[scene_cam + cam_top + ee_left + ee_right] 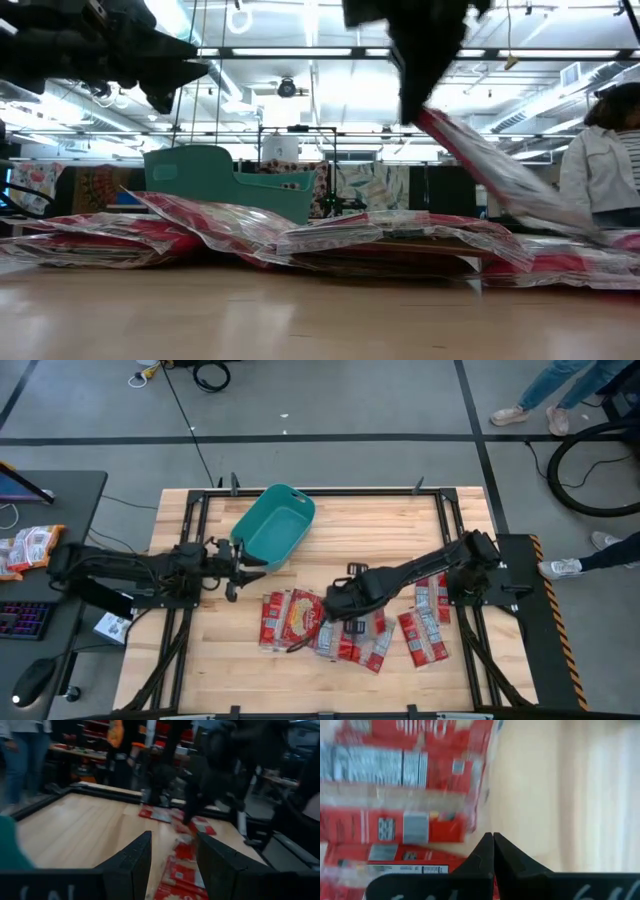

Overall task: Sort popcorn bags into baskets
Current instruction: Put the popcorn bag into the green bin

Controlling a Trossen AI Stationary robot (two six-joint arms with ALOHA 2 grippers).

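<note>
While my left gripper (243,557) waits fingers apart beside the teal-green plastic tub (272,525), my right gripper (327,614) pinches one flat red popcorn packet (505,175), tilted above the pile (330,625).

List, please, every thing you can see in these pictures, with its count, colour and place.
Popcorn bags: about seven, red, piled on the table's near middle and right.
Basket: one, teal, far middle of the table, looks empty.
Table: one, pale wood.
Snack packets: a few, orange-and-white, on the dark side desk at left.
People: several, one in a pale jacket behind the table.
Left gripper: open, beside the basket.
Right gripper: shut on a lifted popcorn bag.
</note>
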